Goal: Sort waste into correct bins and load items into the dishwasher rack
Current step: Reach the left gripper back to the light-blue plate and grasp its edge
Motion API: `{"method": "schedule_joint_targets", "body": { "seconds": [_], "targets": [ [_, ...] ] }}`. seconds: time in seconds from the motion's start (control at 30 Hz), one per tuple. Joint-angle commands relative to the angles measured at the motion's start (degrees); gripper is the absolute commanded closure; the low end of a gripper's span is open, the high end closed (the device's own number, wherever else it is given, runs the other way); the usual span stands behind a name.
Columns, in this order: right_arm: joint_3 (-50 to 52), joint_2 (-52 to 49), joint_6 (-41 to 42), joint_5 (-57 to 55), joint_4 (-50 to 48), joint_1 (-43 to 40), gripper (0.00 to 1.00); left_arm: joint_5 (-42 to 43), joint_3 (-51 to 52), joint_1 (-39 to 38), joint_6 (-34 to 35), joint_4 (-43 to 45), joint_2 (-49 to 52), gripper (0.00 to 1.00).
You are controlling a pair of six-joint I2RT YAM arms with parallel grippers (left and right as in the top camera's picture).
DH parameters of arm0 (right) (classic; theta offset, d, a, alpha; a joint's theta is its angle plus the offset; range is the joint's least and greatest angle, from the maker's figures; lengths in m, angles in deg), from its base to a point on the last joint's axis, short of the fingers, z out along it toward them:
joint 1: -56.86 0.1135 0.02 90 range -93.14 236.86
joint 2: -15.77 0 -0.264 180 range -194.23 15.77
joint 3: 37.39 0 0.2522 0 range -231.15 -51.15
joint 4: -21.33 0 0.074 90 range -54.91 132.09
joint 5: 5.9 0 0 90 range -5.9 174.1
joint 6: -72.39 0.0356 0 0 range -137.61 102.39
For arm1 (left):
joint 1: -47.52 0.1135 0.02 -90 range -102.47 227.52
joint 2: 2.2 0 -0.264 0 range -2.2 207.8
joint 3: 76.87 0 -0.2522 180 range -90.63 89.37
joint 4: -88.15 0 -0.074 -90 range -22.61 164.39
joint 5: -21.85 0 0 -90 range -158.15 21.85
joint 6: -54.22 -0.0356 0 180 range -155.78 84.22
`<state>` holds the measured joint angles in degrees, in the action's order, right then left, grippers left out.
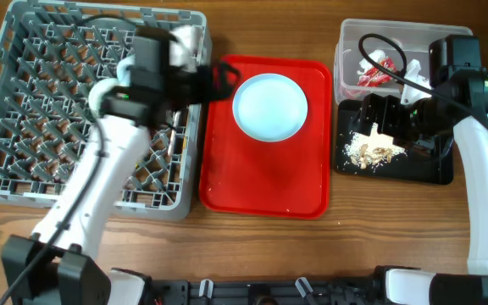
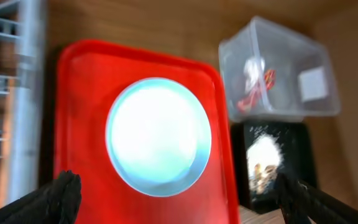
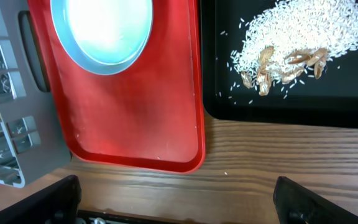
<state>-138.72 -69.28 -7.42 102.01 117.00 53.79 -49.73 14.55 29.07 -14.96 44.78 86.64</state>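
The left pincer (image 2: 182,202) is held spread wide, nothing between its tips, at the left edge of the red tray (image 1: 265,182). Just ahead of it, to the right, the round plate (image 1: 269,106) is seen lying flat on that tray; no long axis is offered. The rack (image 1: 49,93) lies to its left. Farther off, the right pincer (image 3: 182,202), likewise spread and empty, is poised over the black tray (image 1: 430,169). The left arm is judged nearer.
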Motion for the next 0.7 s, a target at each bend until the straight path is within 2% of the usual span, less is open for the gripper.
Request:
{"method": "schedule_joint_targets", "body": {
  "seconds": [0.0,0.07,0.17,0.27,0.33,0.53,0.67],
  "targets": [
    [-0.6,0.2,0.5,-0.6,0.1,-0.2,0.0,-11.9,0.2,-7.0,-2.5,3.1,-0.2,0.0],
    [-0.6,0.2,1.4,-1.0,0.2,-0.2,0.0,-14.2,0.2,-10.5,-6.8,5.0,1.0,0.0],
    [-0.6,0.2,7.3,-7.5,0.9,-0.2,0.0,-19.9,0.2,-14.2,-11.1,6.4,4.3,0.0],
    [-0.6,0.4,10.0,-11.7,1.1,-1.2,0.0,-20.5,0.2,-16.3,-15.0,7.0,8.5,0.0],
    [-0.6,1.0,10.9,-11.7,1.0,-4.4,0.0,-20.5,0.2,-17.0,-15.1,7.8,11.8,0.0],
    [-0.6,1.7,6.6,-11.5,1.4,-14.8,0.0,-19.3,0.2,-17.4,-16.9,10.0,18.4,0.01],
    [-0.6,1.7,6.3,-11.5,1.3,-16.5,0.0,-17.7,0.2,-18.5,-19.5,11.4,19.8,0.02]
  ]
}}
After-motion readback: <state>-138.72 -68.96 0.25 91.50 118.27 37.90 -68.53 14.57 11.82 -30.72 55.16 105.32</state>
